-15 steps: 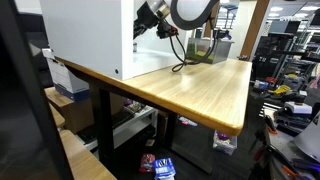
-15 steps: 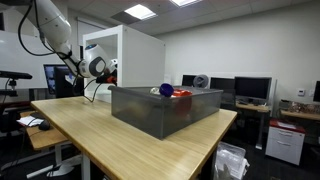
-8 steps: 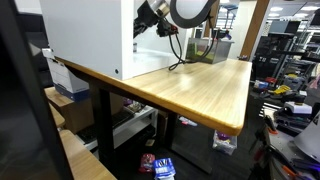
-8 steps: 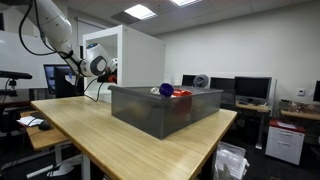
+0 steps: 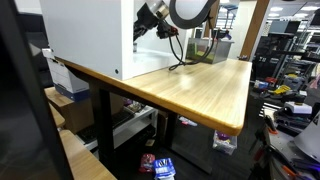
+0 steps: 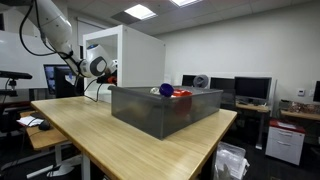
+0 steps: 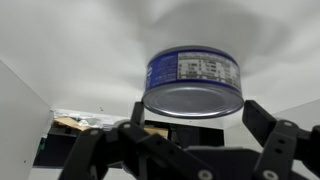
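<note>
In the wrist view a tin can [image 7: 193, 85] with a blue and white label sits between my gripper's [image 7: 195, 115] two black fingers, its flat metal end facing the camera. Both fingers stand wide apart, so the gripper is open. White walls surround the can. In both exterior views the gripper [image 5: 141, 24] [image 6: 111, 68] reaches into the open side of a large white box [image 5: 90, 35] [image 6: 138, 52] on the wooden table [image 5: 200, 90]. The can itself barely shows in one of those views.
A dark grey bin [image 6: 160, 115] stands on the table [image 6: 90, 140] and holds a blue ball [image 6: 166, 89] and a red object [image 6: 182, 93]. Monitors and desks stand behind. Clutter lies on the floor beside the table edge [image 5: 225, 140].
</note>
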